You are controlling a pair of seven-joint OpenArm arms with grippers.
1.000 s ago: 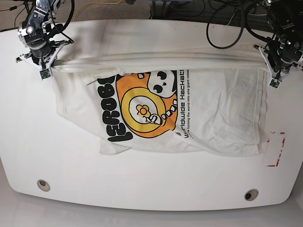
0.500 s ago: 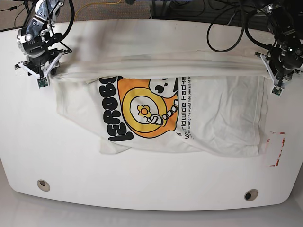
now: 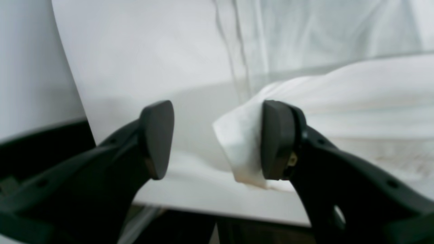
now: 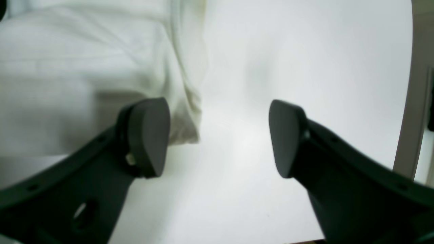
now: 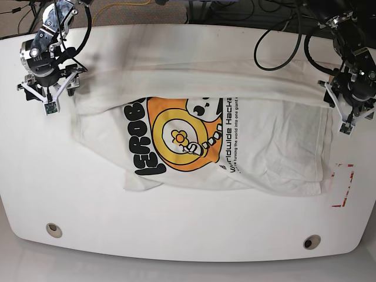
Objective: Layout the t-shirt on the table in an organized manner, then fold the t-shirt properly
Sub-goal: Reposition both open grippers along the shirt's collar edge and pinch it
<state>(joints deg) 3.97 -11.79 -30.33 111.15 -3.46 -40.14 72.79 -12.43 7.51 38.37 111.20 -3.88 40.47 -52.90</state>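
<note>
The white t-shirt (image 5: 258, 135) lies spread on the table (image 5: 176, 229), its orange-and-yellow graphic (image 5: 176, 138) facing up and its far part folded over in a long band. My right gripper (image 5: 48, 94) hovers at the band's left end. In the right wrist view it (image 4: 220, 135) is open, with a shirt corner (image 4: 183, 112) just beside its left finger. My left gripper (image 5: 345, 111) is at the band's right end. It (image 3: 217, 135) is open too, and a cloth corner (image 3: 237, 145) rests against its right pad (image 3: 274, 139), not pinched.
A red tape rectangle (image 5: 343, 185) is marked near the table's right edge. Two round grommet holes (image 5: 54, 230) (image 5: 311, 242) sit near the front edge. Black cables (image 5: 282, 35) loop over the far edge behind the arms.
Both grippers have opened and let go of the shirt's folded edge, which is still dropping toward the table. Both arms have shifted slightly outward from the corners.
</note>
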